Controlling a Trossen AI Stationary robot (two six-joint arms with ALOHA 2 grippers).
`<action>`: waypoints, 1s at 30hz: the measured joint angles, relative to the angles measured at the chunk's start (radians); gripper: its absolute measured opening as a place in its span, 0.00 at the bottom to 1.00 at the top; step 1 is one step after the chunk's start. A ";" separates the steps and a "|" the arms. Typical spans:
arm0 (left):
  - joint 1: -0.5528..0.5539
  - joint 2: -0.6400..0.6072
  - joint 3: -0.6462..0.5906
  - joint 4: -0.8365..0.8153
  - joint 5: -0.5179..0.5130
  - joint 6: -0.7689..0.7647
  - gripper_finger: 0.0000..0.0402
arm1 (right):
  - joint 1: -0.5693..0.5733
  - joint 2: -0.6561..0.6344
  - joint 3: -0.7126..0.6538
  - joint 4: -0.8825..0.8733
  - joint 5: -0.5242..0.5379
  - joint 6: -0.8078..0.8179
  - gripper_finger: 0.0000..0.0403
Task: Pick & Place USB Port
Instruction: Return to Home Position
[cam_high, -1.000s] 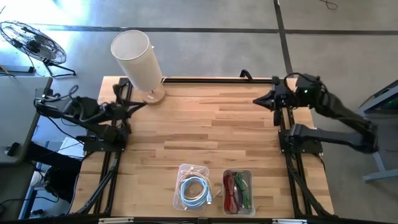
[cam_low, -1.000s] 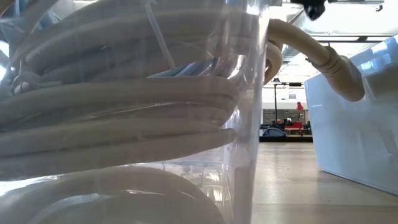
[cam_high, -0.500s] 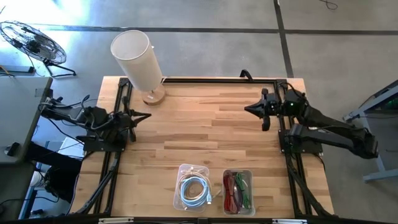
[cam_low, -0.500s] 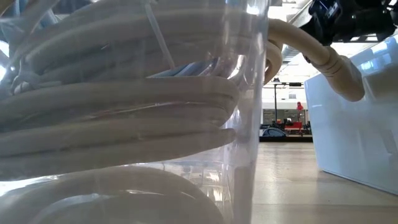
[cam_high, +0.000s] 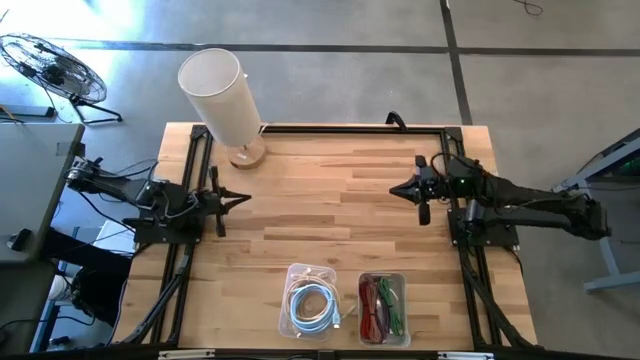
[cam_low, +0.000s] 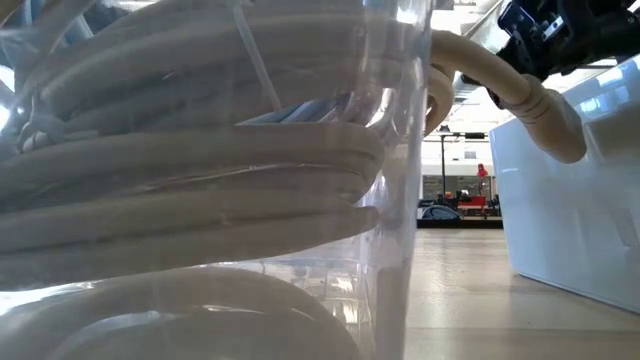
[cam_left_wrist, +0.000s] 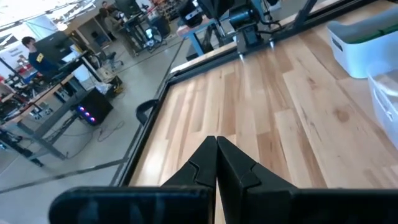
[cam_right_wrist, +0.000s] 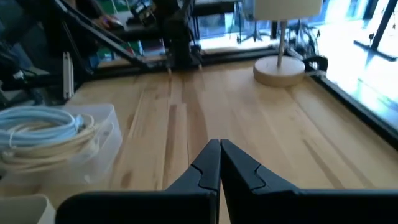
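On the wooden table (cam_high: 330, 180), close to one edge, coiled pale-blue and white cables (cam_high: 312, 305) lay inside the clear plastic bin (cam_high: 284, 300), and red and green cables (cam_high: 381, 306) filled the small gray bin (cam_high: 382, 275) just beside it. Sorting looked finished, so the step in hand was parking the arms. The left gripper (cam_high: 240, 198) and right gripper (cam_high: 397, 188), both pressed together and empty, hung by their bases, well apart from the bins. The next move probably called only for settling them to rest.
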 joint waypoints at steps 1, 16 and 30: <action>0.000 0.000 -0.011 0.015 0.003 0.000 0.00 | 0.010 0.000 0.000 -0.015 0.010 0.000 0.00; 0.000 -0.125 -0.163 0.088 0.033 -0.030 0.00 | 0.120 0.000 -0.188 0.255 0.114 0.042 0.00; 0.000 -0.226 -0.315 0.092 0.036 -0.085 0.00 | 0.119 0.000 -0.292 0.308 0.115 0.055 0.00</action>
